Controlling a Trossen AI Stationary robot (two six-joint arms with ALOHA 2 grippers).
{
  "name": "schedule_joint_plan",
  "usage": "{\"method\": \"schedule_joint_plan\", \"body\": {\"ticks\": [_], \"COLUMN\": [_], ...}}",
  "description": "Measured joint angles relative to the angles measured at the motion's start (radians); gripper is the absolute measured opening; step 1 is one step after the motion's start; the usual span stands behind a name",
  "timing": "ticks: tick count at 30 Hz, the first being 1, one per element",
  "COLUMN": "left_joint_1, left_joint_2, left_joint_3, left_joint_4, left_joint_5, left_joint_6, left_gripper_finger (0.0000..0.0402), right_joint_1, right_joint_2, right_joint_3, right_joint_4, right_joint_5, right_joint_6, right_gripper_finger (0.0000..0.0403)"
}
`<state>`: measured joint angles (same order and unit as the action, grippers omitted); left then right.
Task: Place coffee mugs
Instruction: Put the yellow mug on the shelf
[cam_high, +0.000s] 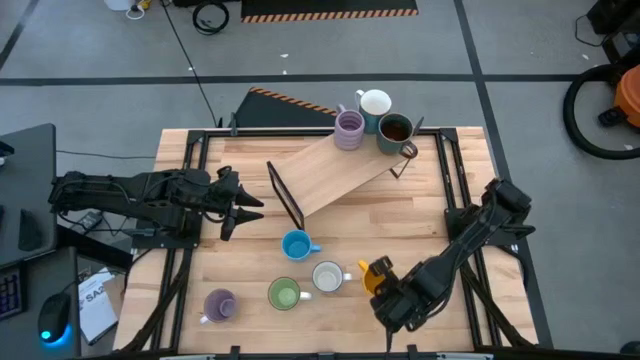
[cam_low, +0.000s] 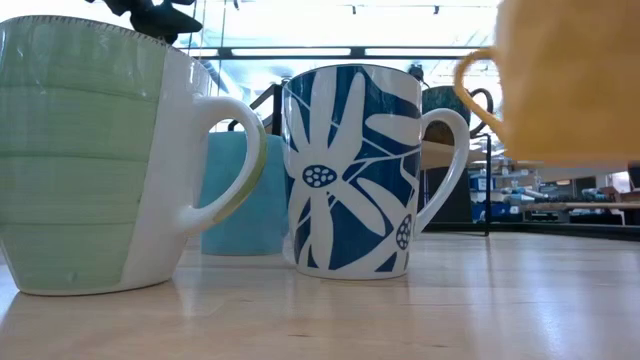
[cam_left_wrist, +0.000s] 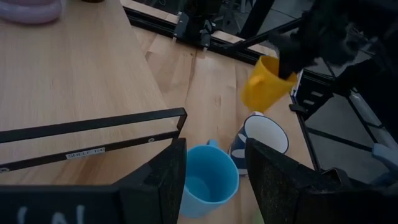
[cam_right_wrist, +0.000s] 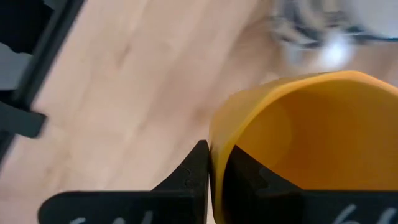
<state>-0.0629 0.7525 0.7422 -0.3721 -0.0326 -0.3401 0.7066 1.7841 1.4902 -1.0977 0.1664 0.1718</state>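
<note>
My right gripper (cam_high: 384, 284) is shut on the orange mug (cam_high: 377, 272) over the table's near right part, right of the white flowered mug (cam_high: 328, 277). The blue mug (cam_high: 296, 245), the green mug (cam_high: 284, 293) and a lilac mug (cam_high: 219, 305) stand upright on the table. A second lilac mug (cam_high: 349, 128), a white mug (cam_high: 375, 103) and the dark brown mug (cam_high: 396, 130) stand on the wooden shelf (cam_high: 330, 175). My left gripper (cam_high: 243, 206) is open at the table's left, apart from the blue mug (cam_left_wrist: 208, 180). My right gripper pinches the orange mug's wall at the rim (cam_right_wrist: 217, 140), one finger inside the mug and one outside. The mug is lifted clear of the table (cam_low: 570, 80). It hangs tilted in the left wrist view (cam_left_wrist: 267, 84), with its handle (cam_low: 470, 90) free.
The sloping wooden shelf on a black wire frame (cam_high: 285, 195) fills the table's far middle. Black rails (cam_high: 455, 190) run along the table's left and right sides. Bare wood lies at the near right of the table (cam_high: 480, 320).
</note>
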Motion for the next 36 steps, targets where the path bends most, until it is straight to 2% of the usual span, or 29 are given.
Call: {"method": "schedule_joint_plan", "body": {"ticks": [7, 14, 19, 27, 36], "left_joint_1": [0.0, 0.0, 0.0, 0.0, 0.0], "left_joint_2": [0.0, 0.0, 0.0, 0.0, 0.0], "left_joint_3": [0.0, 0.0, 0.0, 0.0, 0.0], "left_joint_4": [0.001, 0.001, 0.001, 0.009, 0.01], "left_joint_5": [-0.033, -0.042, -0.055, -0.116, -0.116], "left_joint_6": [0.037, 0.043, 0.128, 0.293, 0.276], "left_gripper_finger": [0.0171, 0.0171, 0.0171, 0.0171, 0.0171], "right_joint_1": [-0.114, -0.247, -0.366, -0.531, -0.688], "right_joint_2": [-0.107, -0.164, -0.176, -0.168, -0.167], "right_joint_3": [0.0, 0.0, 0.024, 0.179, 0.226], "right_joint_4": [-0.041, -0.044, -0.055, -0.055, -0.058], "right_joint_5": [0.025, 0.027, 0.023, -0.001, -0.043], "right_joint_6": [-0.143, -0.354, -0.475, -0.632, -0.803], "right_gripper_finger": [0.0036, 0.0037, 0.0037, 0.0037, 0.0036]}}
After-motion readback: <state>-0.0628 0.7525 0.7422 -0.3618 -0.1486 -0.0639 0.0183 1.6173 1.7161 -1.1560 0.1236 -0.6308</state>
